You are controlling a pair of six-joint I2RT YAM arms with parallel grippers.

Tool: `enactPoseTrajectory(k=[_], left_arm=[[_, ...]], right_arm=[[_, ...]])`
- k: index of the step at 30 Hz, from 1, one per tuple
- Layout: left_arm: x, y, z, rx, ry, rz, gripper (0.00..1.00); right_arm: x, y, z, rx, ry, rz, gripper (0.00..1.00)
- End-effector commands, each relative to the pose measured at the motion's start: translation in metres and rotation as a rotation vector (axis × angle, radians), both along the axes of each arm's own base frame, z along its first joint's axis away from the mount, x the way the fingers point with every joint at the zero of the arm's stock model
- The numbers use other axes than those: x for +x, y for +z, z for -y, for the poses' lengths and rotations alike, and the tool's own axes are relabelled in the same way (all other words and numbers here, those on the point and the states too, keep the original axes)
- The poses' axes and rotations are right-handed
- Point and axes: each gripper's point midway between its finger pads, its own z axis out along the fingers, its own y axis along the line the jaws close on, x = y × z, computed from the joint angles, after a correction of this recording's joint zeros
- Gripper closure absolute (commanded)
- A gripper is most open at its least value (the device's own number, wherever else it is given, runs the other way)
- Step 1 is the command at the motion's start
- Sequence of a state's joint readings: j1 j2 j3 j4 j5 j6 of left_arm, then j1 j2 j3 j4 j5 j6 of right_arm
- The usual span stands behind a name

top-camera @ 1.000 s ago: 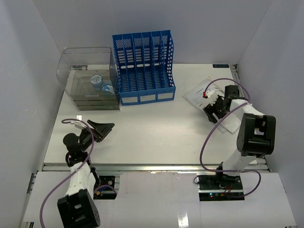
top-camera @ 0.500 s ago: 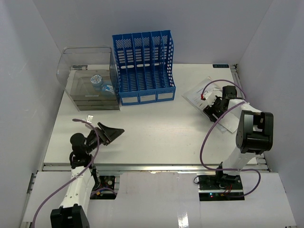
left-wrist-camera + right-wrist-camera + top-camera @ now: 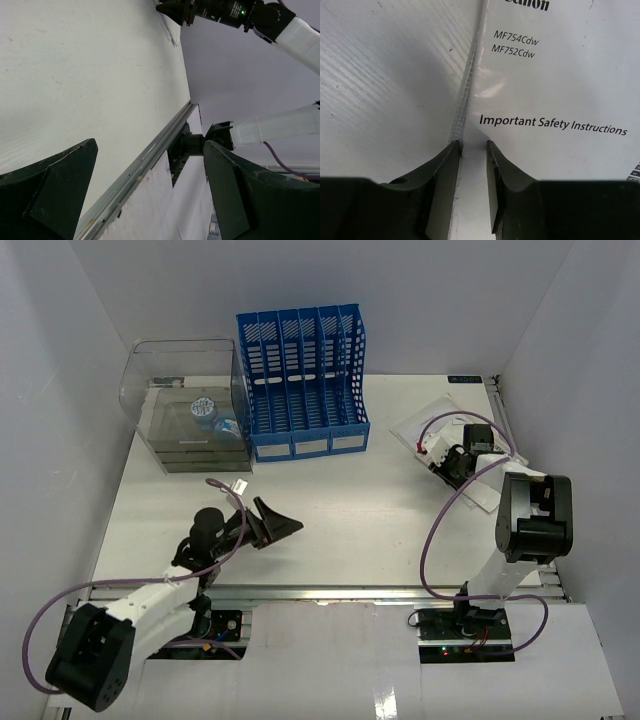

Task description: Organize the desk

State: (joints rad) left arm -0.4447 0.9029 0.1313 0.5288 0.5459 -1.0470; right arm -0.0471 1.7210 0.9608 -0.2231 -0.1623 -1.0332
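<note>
White sleeved safety booklet [image 3: 560,75] lies unfiled on flat white desk [image 3: 350,510]; right gripper [image 3: 473,145] narrow astride its edge, grip unsure; left gripper [image 3: 150,150] wide.

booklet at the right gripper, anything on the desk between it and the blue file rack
Nothing visible. Only bare desk lies between the booklet and the blue file rack. The left gripper hangs open nearer the front, off that path. The right gripper sits at the booklet's edge.
</note>
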Motion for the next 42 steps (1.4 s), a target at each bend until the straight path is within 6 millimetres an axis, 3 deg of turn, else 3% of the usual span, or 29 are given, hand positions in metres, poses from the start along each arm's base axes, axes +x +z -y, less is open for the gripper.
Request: enactPoseTrajectory(k=[1, 9, 14, 25, 32, 38, 42], left_arm=[[0.021, 0.028, 0.025, -0.018, 0.026, 0.103, 0.02], [0.033, 0.038, 0.066, -0.006, -0.022, 0.125, 0.02], [0.041, 0.034, 0.089, 0.001, -0.036, 0.119, 0.02], [0.073, 0.031, 0.137, -0.018, 0.011, 0.069, 0.02], [0.089, 0.003, 0.161, -0.054, 0.095, -0.078, 0.02], [0.087, -0.007, 0.176, -0.06, 0.074, -0.101, 0.02], [0.083, -0.01, 0.169, -0.034, 0.082, -0.085, 0.02]], right_arm=[[-0.061, -0.06, 0.013, -0.065, -0.011, -0.235, 0.71], [-0.053, -0.037, 0.004, -0.004, -0.041, -0.173, 0.8], [-0.056, -0.014, -0.012, 0.092, -0.046, -0.157, 0.83], [-0.091, 0.024, -0.054, 0.31, 0.001, -0.185, 0.88], [-0.105, 0.049, -0.07, 0.372, 0.038, -0.147, 0.87], [-0.07, 0.055, -0.048, 0.242, 0.008, 0.061, 0.3], [-0.047, 0.053, -0.038, 0.153, -0.045, 0.118, 0.1]])
